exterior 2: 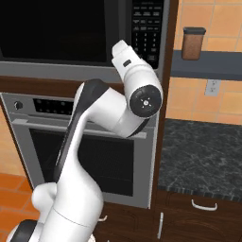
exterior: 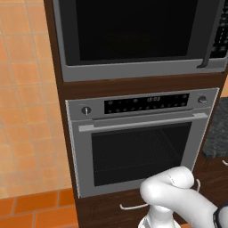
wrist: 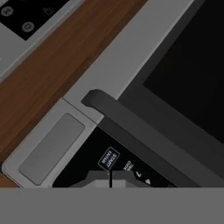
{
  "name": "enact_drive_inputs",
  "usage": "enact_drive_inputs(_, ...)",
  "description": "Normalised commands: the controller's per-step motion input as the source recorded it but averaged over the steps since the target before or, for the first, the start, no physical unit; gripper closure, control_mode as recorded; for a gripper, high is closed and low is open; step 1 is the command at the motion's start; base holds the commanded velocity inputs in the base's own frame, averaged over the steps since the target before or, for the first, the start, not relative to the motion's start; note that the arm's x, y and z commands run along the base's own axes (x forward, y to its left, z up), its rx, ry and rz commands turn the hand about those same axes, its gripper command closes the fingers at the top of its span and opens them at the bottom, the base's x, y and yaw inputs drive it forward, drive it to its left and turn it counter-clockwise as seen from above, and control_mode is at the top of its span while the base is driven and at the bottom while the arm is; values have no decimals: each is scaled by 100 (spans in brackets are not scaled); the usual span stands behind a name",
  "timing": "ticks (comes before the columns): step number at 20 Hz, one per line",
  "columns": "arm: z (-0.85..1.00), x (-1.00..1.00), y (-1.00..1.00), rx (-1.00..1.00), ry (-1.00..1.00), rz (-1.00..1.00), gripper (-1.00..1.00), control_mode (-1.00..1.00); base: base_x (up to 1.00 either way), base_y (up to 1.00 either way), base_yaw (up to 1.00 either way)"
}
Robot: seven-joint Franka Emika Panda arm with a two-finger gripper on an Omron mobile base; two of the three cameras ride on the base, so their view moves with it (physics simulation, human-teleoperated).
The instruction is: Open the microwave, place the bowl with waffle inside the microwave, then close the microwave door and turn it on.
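A: Where does the microwave [exterior: 138,38] sit?
B: High in the dark wood column, directly above the silver oven [exterior: 140,138]. The microwave door [exterior 2: 52,30] is closed, its black glass flush in the grey frame, and the dark vertical handle [exterior: 213,40] runs down its right edge beside the black button panel [exterior 2: 147,28].

A: And the gripper [wrist: 110,178]?
B: In the hand view its two dark tips are pressed together with no gap between them and nothing held. They sit right at the bottom of the button panel, at the small white-outlined start button [wrist: 108,158]. The handle's lower end [wrist: 94,98] lies just above them in that view.

A: The arm's pose?
B: In the right base view the arm [exterior 2: 94,142] rises from the lower left, bends at a dark elbow in front of the oven, and the wrist reaches up to the panel's lower edge.

A: Around it?
B: Orange tiled wall on both sides, and a dark speckled counter [exterior 2: 203,156] to the right. A brown canister [exterior 2: 193,43] with a dark lid stands on a grey shelf [exterior 2: 208,65] above that counter.
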Motion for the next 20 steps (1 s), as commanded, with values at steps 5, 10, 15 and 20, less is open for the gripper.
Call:
enact_drive_inputs(5, 0, 18, 10, 0, 4, 0, 100, -100, 0, 0, 0)
enact_drive_inputs(10, 0, 20, 1, 2, 0, 0, 100, -100, 0, 0, 0)
enact_drive_inputs(15, 0, 16, 0, 6, 0, 0, 100, -100, 0, 0, 0)
enact_drive_inputs(20, 0, 31, 0, 6, 0, 0, 100, -100, 0, 0, 0)
